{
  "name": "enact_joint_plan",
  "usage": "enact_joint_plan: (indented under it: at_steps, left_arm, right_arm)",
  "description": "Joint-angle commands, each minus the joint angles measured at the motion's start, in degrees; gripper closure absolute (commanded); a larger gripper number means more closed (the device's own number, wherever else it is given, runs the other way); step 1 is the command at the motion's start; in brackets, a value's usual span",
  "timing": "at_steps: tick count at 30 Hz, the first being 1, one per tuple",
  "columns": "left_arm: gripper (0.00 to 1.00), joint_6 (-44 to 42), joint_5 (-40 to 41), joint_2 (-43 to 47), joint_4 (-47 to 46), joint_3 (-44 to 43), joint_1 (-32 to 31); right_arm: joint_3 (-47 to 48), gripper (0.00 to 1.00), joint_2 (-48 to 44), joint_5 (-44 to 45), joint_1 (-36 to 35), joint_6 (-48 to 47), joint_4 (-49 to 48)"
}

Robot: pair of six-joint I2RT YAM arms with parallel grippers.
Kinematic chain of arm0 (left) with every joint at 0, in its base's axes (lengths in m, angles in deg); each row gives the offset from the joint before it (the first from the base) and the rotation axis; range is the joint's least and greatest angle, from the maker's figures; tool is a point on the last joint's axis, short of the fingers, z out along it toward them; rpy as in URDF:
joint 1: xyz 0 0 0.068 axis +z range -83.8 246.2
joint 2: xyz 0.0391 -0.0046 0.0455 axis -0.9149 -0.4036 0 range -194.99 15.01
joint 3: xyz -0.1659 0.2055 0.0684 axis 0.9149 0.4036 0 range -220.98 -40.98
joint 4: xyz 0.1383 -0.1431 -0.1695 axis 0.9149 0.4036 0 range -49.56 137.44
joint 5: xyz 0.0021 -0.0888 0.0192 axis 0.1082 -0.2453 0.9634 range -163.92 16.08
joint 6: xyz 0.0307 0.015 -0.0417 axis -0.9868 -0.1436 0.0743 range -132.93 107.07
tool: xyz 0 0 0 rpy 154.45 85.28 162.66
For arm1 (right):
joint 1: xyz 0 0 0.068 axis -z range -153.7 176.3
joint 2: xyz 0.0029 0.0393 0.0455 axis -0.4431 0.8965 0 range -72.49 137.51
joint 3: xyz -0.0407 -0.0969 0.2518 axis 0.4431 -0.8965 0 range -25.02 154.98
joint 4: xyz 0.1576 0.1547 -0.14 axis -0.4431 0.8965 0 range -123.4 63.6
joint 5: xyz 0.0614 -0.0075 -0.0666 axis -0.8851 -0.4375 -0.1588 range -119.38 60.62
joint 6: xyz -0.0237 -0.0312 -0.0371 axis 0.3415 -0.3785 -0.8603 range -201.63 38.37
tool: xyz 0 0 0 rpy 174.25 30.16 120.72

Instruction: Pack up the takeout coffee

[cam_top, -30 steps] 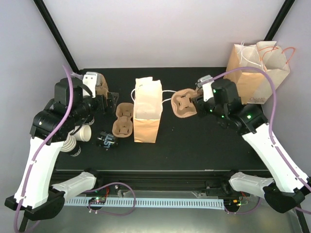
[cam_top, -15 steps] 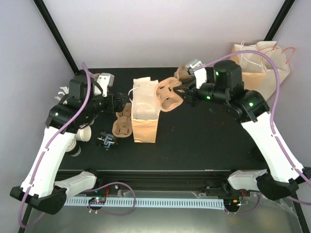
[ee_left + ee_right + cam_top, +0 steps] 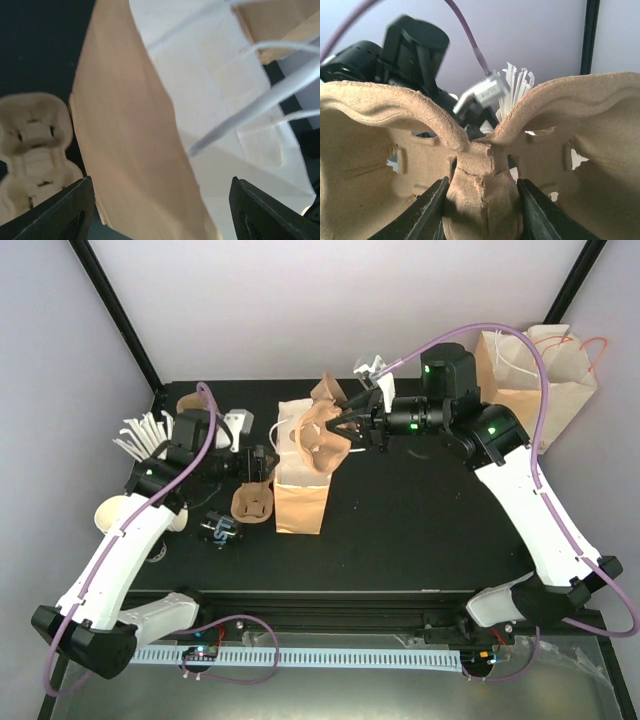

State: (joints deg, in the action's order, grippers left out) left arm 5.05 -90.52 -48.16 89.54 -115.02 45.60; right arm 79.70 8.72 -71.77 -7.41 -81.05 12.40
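**Coffee on the table, both grippers up at the bag**

Nearest the arm bases, the takeout coffee (image 3: 221, 530) lies on the black table (image 3: 420, 530), left of the open paper bag (image 3: 302, 502). It appears to be tipped on its side. Just behind it, a second carrier (image 3: 252, 500) lies flat beside the bag's left foot.

The left gripper (image 3: 262, 462) is beyond that, at the bag's left wall. The wrist view shows its jaws wide, with the bag's edge between the fingers (image 3: 70, 207). The coffee sits nearer than this gripper, apart from it and untouched.

Farther back, over the bag's mouth, the right gripper (image 3: 352, 428) is clamped on the centre post of a pulp carrier (image 3: 318, 435), which is held tilted. The coffee is well apart from it, on the bag's other side.

A spare bag (image 3: 535, 375) stands at the far right corner.
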Motion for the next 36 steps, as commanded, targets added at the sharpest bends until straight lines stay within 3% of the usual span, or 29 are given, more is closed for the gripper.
enact_joint_plan:
  at_steps: [1, 6, 11, 15, 20, 28, 36]
  left_arm:
    - [0.25, 5.37, -0.68, 2.45, -6.5, 4.79, -2.43]
    - [0.29, 4.58, 7.93, 0.82, -7.83, 4.38, -4.8]
    - [0.35, 3.47, 10.98, -2.9, -9.02, 2.32, -6.57]
    - [0.71, 2.34, 10.71, -6.09, -8.45, 0.32, -7.24]
    - [0.98, 0.3, 12.15, -8.46, -5.3, -3.44, -8.22]
    - [0.98, -9.46, 2.44, -4.86, -12.63, -0.79, -8.66]
    - [0.98, -11.13, -6.21, -6.47, -13.25, -1.55, -8.74]
  right_arm:
    - [1.17, 0.62, 0.57, -4.08, 0.05, -0.44, -3.44]
    - [-0.56, 0.62, -0.27, -3.9, 0.05, -1.86, -3.34]
    - [-4.48, 0.62, -1.96, -2.78, 0.05, -4.33, -3.39]
    - [-5.82, 0.65, -2.97, 2.89, 0.14, -3.43, -2.67]
    - [-5.37, 0.67, -3.57, 5.76, 0.14, -3.72, 3.44]
    - [-8.65, 0.64, -8.2, 1.22, 0.14, -2.32, 9.07]
    - [-11.67, 0.63, -10.54, -2.35, 0.14, -1.5, 10.12]
